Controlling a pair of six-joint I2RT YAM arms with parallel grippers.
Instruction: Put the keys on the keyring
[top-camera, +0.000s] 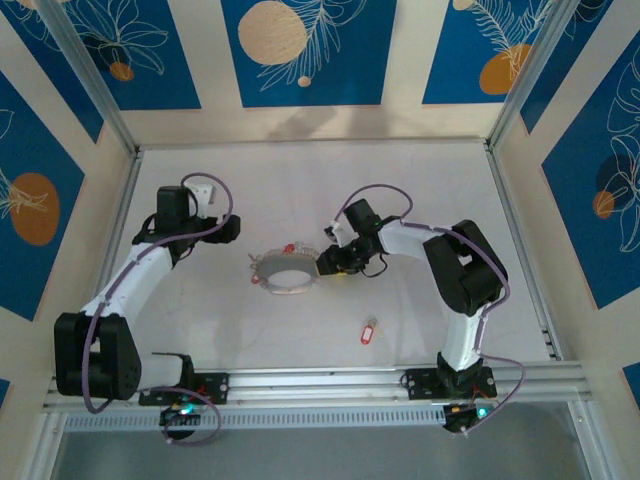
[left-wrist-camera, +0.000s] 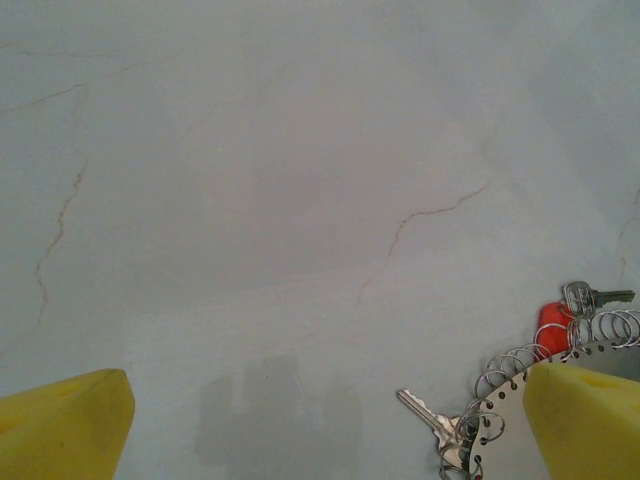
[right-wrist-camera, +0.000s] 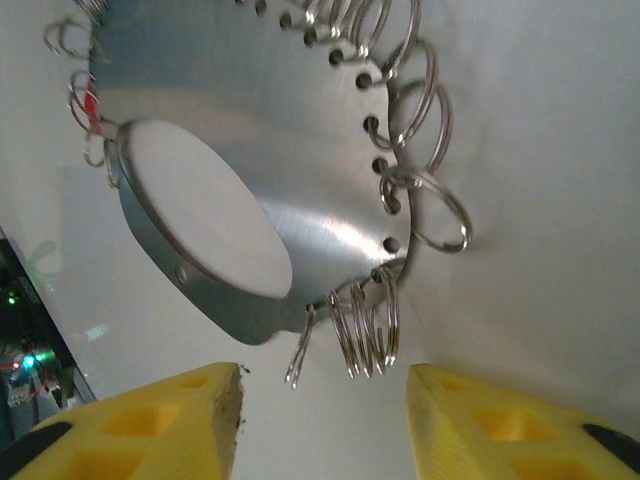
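Near the table's (top-camera: 200, 320) near edge, right of middle: one loose key (top-camera: 370, 330) with a red tag, lying flat. Farther in, at the middle: the keyring (top-camera: 285, 276), flat too. Right pincer (top-camera: 333, 264) just beside its right rim, half spread, pinching nothing. Squeeze gently on one small ring (right-wrist-camera: 362, 335), to stop any sliding. Farther back, left pincer (top-camera: 230, 228) spread wide: bring closer to hold the keyring steady.
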